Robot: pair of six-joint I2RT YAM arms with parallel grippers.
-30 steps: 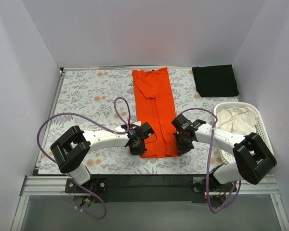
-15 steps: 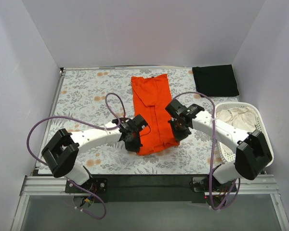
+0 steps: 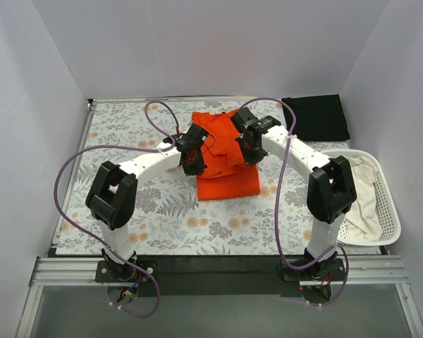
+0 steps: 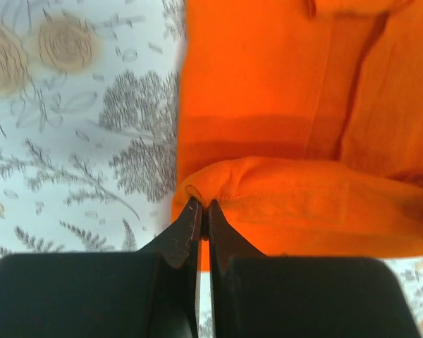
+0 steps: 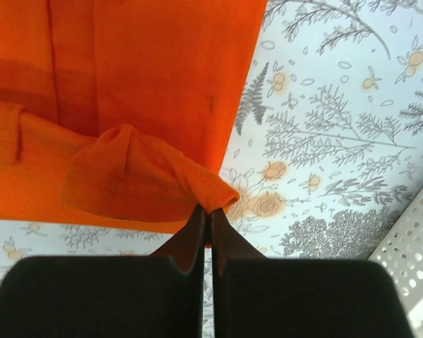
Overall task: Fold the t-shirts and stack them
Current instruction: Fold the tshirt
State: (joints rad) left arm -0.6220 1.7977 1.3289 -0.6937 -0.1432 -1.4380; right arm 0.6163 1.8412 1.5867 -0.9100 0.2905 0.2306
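Note:
The orange t-shirt [image 3: 225, 158] lies on the flowered cloth mid-table, its near end lifted and carried back over its far half. My left gripper [image 3: 194, 153] is shut on the shirt's left hem corner [image 4: 197, 193], which bunches at the fingertips [image 4: 192, 215]. On the other side my right gripper [image 3: 247, 144] is shut on the right hem corner [image 5: 215, 193]. Both corners hang above the flat orange fabric [image 4: 268, 77]. A folded black t-shirt [image 3: 315, 117] lies at the far right corner, apart from both grippers.
A white slatted basket [image 3: 388, 211] holding pale cloth [image 3: 363, 204] stands at the right edge, its rim showing in the right wrist view [image 5: 412, 257]. Purple cables [image 3: 77, 172] loop from both arms. White walls close in the table on three sides.
Both grippers have moved away from the near edge toward the back, carrying the shirt's near hem up and over its far half. The visible orange shape has shortened to about three-quarters of its length.

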